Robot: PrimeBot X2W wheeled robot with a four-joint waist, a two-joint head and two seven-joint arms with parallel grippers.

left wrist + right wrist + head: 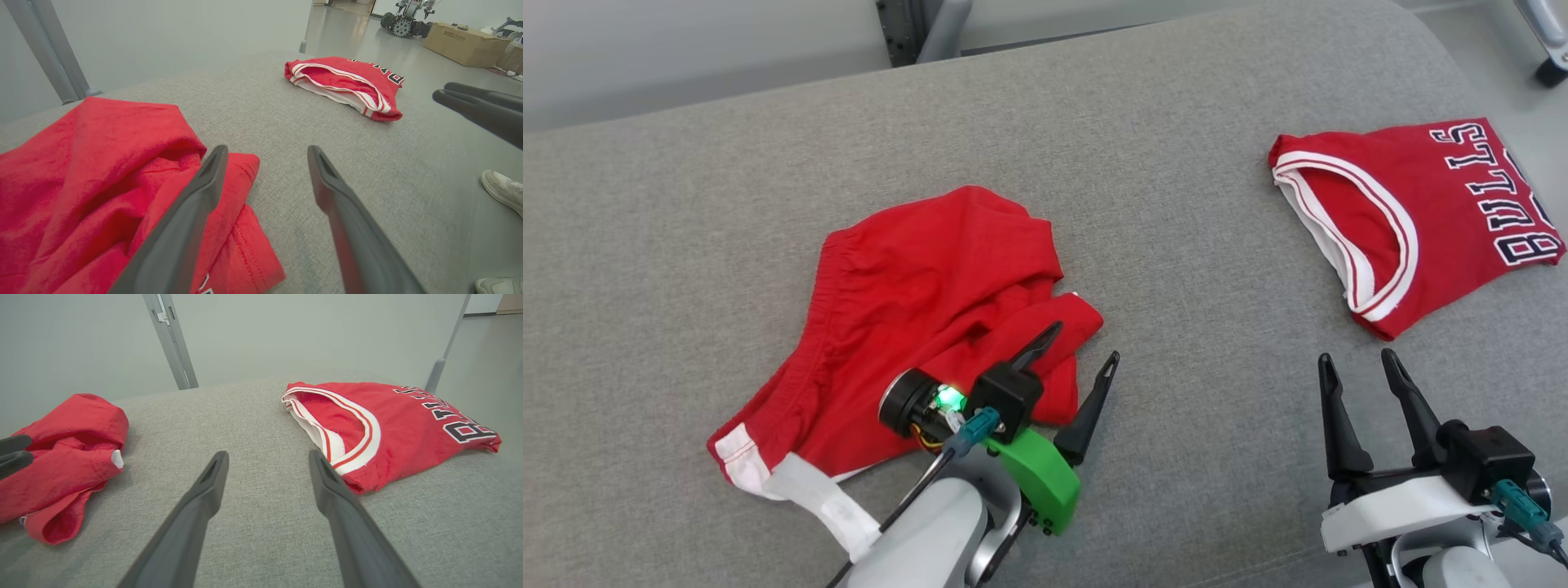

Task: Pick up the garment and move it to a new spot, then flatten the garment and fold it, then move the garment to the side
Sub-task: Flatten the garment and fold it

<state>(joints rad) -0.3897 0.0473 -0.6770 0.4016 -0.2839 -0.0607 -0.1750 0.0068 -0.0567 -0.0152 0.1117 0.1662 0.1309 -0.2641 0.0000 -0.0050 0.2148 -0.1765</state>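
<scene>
Cloth like this is going to behave limply. The crumpled red fabric shorts with white trim (915, 302) are lying in a loose heap on the left half of the grey upholstered table (1094, 122). I'm guessing they are light, soft and a little slippery, sagging and unfolding wherever they are lifted. The left gripper (1085, 343) is hovering at the heap's right edge with its two dark fingers spread wide and holding nothing. One finger is over a red fold and the other over bare table, but I cannot tell whether either is touching. The right gripper (1356, 357) is waiting well apart, equally wide and empty, just short of the folded red Bulls jersey with white edging (1421, 212) at the table's right end. A pinch on the gathered waistband (837, 261) or a thick hem fold is looking like the surest hold, since one thin layer is liable to slip free.
</scene>
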